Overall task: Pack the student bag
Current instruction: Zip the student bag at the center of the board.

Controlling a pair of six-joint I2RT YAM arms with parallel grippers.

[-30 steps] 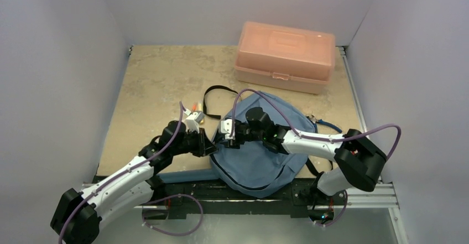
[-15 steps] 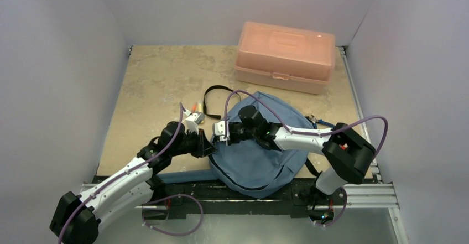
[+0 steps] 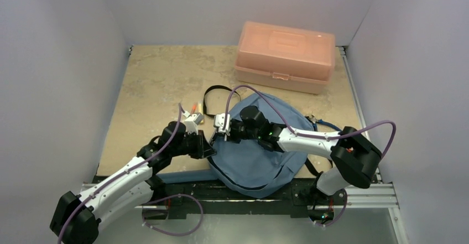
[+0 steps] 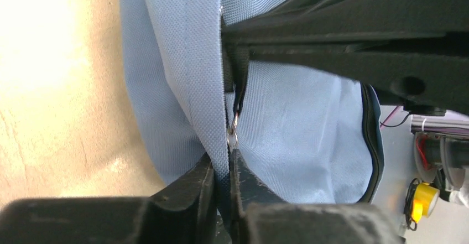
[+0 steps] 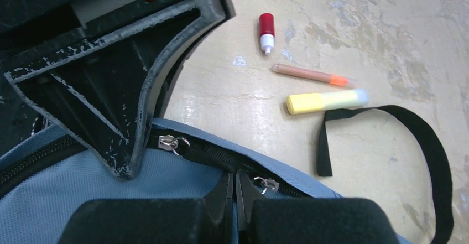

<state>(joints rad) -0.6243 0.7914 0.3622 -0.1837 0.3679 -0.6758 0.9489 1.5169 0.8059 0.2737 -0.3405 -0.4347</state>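
The student bag [image 3: 260, 155], soft blue-grey fabric, lies at the table's near edge. My left gripper [image 3: 209, 149] is at its left rim. In the left wrist view its jaws [image 4: 222, 169] are shut on a fold of the bag [image 4: 298, 122] just below a metal zipper ring [image 4: 232, 136]. My right gripper [image 3: 220, 138] meets it from the right. It [image 5: 235, 187] is shut on a black pull tab of the dark zipper [image 5: 221, 156], between two zipper pulls [image 5: 168, 142]. A left finger [image 5: 110, 100] shows close by.
A salmon-pink plastic box [image 3: 285, 56] stands closed at the back right. On the table by the bag lie a red-capped tube [image 5: 266, 31], an orange-tipped pencil [image 5: 309, 74] and a yellow highlighter [image 5: 326, 101]. A black strap [image 5: 420, 144] loops outward.
My right gripper has shut on a black pull tab of the zipper and shifted slightly toward the back left. The left gripper has kept its grip and barely moved.
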